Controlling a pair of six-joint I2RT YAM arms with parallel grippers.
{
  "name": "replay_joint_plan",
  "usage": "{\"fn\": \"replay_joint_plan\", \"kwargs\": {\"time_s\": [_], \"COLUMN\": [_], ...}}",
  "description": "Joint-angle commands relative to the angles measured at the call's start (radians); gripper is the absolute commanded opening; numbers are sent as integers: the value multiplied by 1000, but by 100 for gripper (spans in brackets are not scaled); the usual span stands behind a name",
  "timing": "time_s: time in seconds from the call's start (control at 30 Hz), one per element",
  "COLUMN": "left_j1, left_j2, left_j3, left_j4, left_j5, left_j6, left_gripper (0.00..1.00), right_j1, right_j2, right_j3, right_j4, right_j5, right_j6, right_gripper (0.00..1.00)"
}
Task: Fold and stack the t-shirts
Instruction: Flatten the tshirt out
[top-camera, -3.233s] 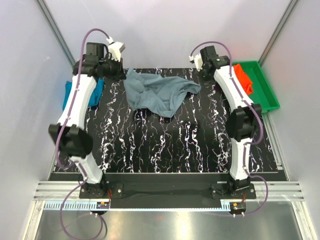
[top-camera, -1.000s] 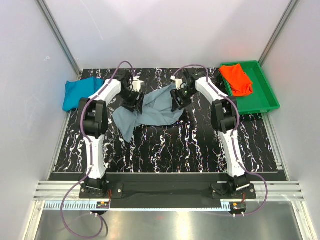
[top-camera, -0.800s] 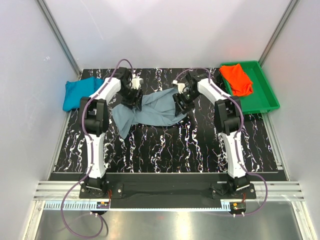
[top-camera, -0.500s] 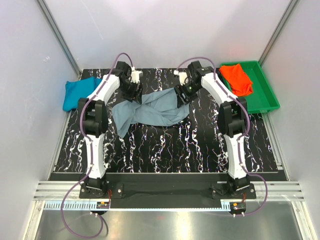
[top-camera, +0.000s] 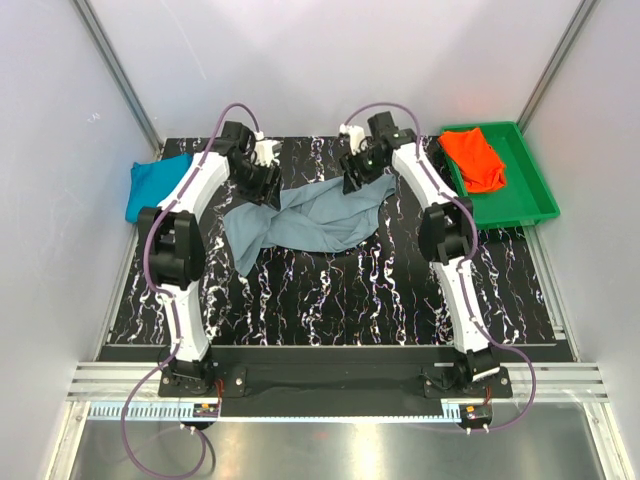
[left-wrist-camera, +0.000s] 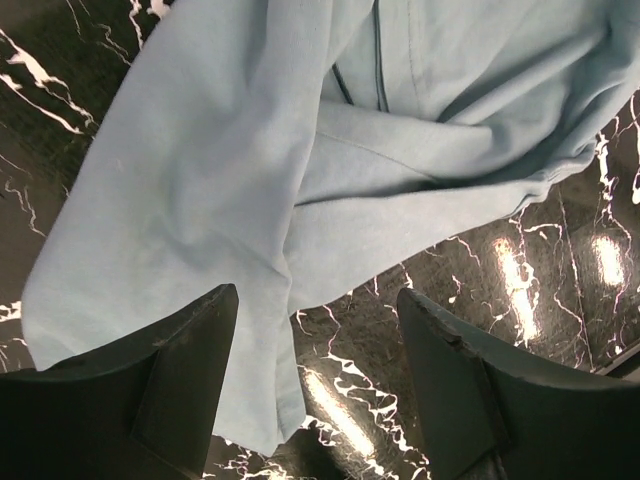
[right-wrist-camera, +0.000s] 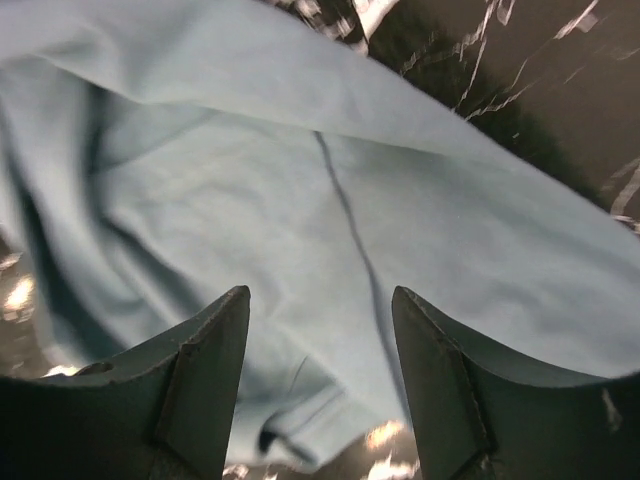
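Cloth is seen lying crumpled across the upper middle of the overhead view. The grey-blue shirt (top-camera: 310, 215) is spread loosely on the black marbled table (top-camera: 330, 290). It is bunched and twisted near its middle, and one flap is trailed toward the lower left.

The left gripper (top-camera: 264, 178) is held at the shirt's upper left edge, and the right gripper (top-camera: 353, 178) at its upper right edge. Both arms are bent inward from the lower corners of the frame.

In the left wrist view the left gripper (left-wrist-camera: 315, 400) is shown with its dark fingers (left-wrist-camera: 185, 385) spread wide, and nothing is pinched between them. The grey-blue shirt (left-wrist-camera: 200, 200) fills the upper left of that frame, with folds and a seam running through it. Glossy table (left-wrist-camera: 520, 280) is exposed at the right.

In the right wrist view the right gripper (right-wrist-camera: 320, 400) is likewise parted, and no cloth is caught between its fingers (right-wrist-camera: 205, 380). The shirt (right-wrist-camera: 300, 200) covers nearly the whole frame, and a dark seam line is seen down its middle. Whether either set of fingertips touches the fabric cannot be told.

The teal shirt (top-camera: 155, 185) is folded flat at the left edge of the table, well apart from the grey-blue one. The orange-red shirt (top-camera: 472, 158) is heaped in the upper part of the green tray (top-camera: 530, 205) at the upper right.
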Motion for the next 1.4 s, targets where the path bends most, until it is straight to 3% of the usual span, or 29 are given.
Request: {"fn": "replay_joint_plan", "kwargs": {"time_s": [0.0,0.27,0.47,0.57,0.63,0.77,0.93,1.17,1.37], "left_j1": [0,-31,-43,-43,-43,-43,-43,-51,-69], "left_j2": [-38,-52,-35,-26,-22,-15,15,61,58], "left_j3": [-7,-49,-27,-20,-14,-7,-6,46,3], "left_j4": [4,4,1,4,5,9,13,13,13], "left_j5": [18,1,-4,-5,-4,5,18,28,32], "left_j6": [1,9,4,4,1,-5,-11,-20,-19], "left_gripper": [70,71,71,71,71,71,71,70,70], "right_j1": [1,7,16,20,20,20,13,4,1], "right_j2": [64,107,116,115,90,20,-81,-135,-164], "right_j3": [80,68,15,15,-28,-143,-177,-41,-27], "right_j4": [26,78,46,15,24,59,83,116,135], "right_j5": [7,42,134,151,175,225,261,309,315], "right_j6": [-4,-14,-53,-57,-56,-51,-31,-43,-30], "right_gripper": [67,67,59,46,25,0,0,0,0]}}
